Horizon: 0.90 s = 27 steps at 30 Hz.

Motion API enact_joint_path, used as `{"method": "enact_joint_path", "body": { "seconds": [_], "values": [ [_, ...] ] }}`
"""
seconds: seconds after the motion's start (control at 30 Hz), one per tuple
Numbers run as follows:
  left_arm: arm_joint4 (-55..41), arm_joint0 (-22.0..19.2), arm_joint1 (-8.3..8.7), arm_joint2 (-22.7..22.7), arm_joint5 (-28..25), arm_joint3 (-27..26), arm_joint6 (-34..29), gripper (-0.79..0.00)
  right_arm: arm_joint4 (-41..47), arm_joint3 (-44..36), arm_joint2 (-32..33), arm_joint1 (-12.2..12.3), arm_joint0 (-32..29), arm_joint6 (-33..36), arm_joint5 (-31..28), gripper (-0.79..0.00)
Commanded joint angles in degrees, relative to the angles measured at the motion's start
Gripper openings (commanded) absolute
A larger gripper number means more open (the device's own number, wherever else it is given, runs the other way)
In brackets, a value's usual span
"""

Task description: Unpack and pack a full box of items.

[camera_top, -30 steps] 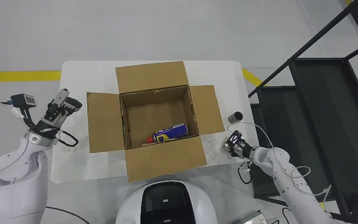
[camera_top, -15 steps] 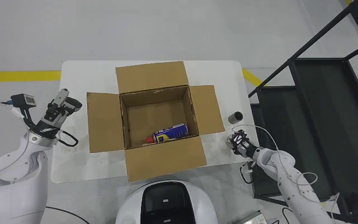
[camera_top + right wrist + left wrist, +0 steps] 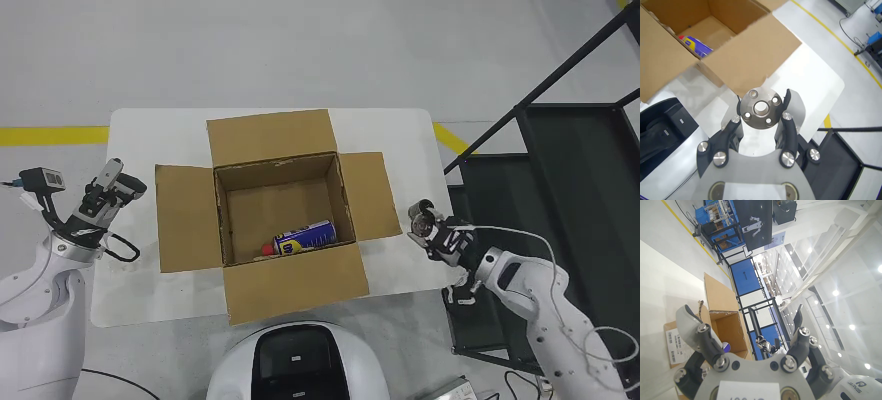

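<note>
At the right edge of the top view, the right gripper (image 3: pixel 428 222) was closed on a round metal flange (image 3: pixel 420 211), which sat at the right rim of the white worktop (image 3: pixel 150 140), just beside the side flap (image 3: pixel 372 195) of the open cardboard box (image 3: pixel 280 135). In the right wrist view both pads met the disc's rim on opposite sides. I could not tell whether the flange was off the surface.

At the left of the top view, the left gripper (image 3: pixel 115 180) was spread wide and empty, well apart from the box.

A spray can (image 3: pixel 303 238) lay in the box against its lower wall.

I judged the step to be packing the flange. A thin, smooth disc pinched by its rim could pivot or slip, so it needed a firm, centred hold. It should rise straight up, clear the flap, then go down onto bare floor in the upper part of the box, not onto the can.
</note>
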Motion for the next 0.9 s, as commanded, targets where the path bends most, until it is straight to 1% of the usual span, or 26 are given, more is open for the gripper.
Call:
{"method": "enact_joint_path", "body": {
  "seconds": [0.0,0.07,0.2,0.33,0.43,0.53,0.6,0.63,0.87],
  "values": [
    [0.0,0.0,0.00,0.0,0.0,0.0,0.0,0.000,1.3,-0.7,-1.8,0.1,3.7,3.3,-2.5,-0.785],
    [0.0,0.0,0.00,0.0,0.0,0.0,0.0,0.000,3.2,-0.4,-4.7,0.1,8.2,6.5,-4.9,-0.785],
    [0.0,0.0,0.00,0.0,0.0,0.0,0.0,0.000,7.2,2.0,-13.3,-0.6,18.8,13.7,-6.4,-0.785],
    [0.0,0.0,0.00,0.0,0.0,0.0,0.0,0.000,10.0,4.8,-22.4,-1.8,28.4,19.6,-6.1,-0.785],
    [0.0,0.0,0.00,0.0,0.0,0.0,0.0,0.000,11.9,8.8,-28.8,-3.0,35.2,23.5,-4.7,-0.785],
    [0.0,0.0,0.00,0.0,0.0,0.0,0.0,0.000,13.6,13.4,-34.5,-4.4,41.0,25.4,-3.1,-0.785],
    [0.0,0.0,0.00,0.0,0.0,0.0,0.0,0.000,14.7,16.2,-37.1,-5.2,43.6,24.8,-2.2,-0.785],
    [0.0,0.0,0.00,0.0,0.0,0.0,0.0,0.000,14.8,16.5,-37.4,-5.3,43.8,24.6,-2.2,-0.785],
    [0.0,0.0,0.00,0.0,0.0,0.0,0.0,0.000,14.8,16.5,-37.4,-5.3,43.8,24.6,-2.2,-0.785]
  ]
}}
